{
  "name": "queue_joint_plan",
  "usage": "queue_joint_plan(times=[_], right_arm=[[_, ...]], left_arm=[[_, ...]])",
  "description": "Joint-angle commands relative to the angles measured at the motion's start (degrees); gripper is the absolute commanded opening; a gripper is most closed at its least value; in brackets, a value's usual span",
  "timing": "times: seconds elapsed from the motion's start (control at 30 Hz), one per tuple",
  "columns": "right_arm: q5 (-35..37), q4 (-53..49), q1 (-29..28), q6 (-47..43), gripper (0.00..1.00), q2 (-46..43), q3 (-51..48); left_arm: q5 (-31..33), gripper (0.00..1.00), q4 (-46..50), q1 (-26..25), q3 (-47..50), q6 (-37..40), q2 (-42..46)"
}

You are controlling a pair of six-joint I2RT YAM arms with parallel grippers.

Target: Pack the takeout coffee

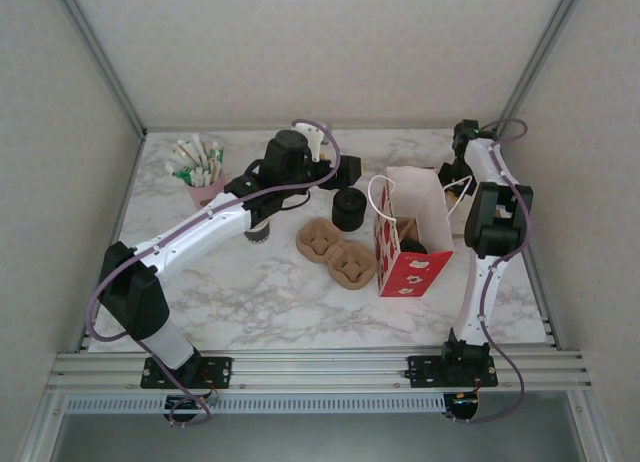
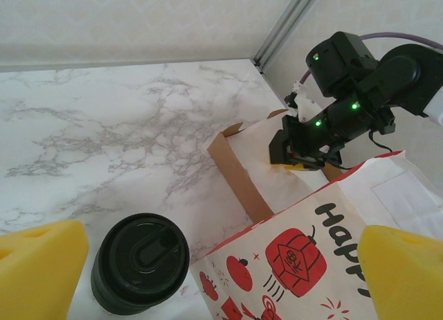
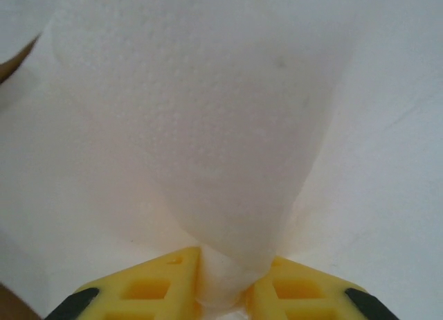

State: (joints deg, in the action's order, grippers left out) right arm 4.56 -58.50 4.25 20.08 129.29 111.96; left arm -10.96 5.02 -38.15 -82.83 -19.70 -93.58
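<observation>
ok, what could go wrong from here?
1. Right gripper pinches just a fold of the white napkin; it could slip or tear when pulled.
2. Left gripper hangs open near the takeout coffee; a wrong grab or a tipped cup seems possible.

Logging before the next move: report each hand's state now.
Left hand: open, holding nothing.
Right hand: closed, pinching white paper.

Lab rig: aluminium frame, marble tabletop
</observation>
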Motion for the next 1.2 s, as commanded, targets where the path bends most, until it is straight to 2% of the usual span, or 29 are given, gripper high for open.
queue_joint_plan(times=[0.0,0.2,0.47,0.93,1.17], right_arm=[[1.3,-0.7,0.4,-0.5,0.21,-5.0,-0.5],[1.9,-0.4,0.7,-0.3,0.15,-7.6,-1.3],[2.7,2.0,1.2,0.4,0.00,-12.7,-4.8],[7.5,6.6,2.0,1.5,0.00,-35.2,-11.2],[5.0,5.9,1.8,0.3,0.00,-47.8,-11.4]], left_arm=[[-0.7,1.00,-1.2,0.4,-0.5,0.3,1.4],[-0.4,1.00,-1.7,0.4,0.4,0.1,2.5],[-0.2,1.00,-2.8,0.3,2.2,0.0,5.0],[2.1,1.00,-6.1,-1.6,7.5,0.2,13.2],[3.1,1.00,-6.8,-3.5,9.8,0.3,17.3]])
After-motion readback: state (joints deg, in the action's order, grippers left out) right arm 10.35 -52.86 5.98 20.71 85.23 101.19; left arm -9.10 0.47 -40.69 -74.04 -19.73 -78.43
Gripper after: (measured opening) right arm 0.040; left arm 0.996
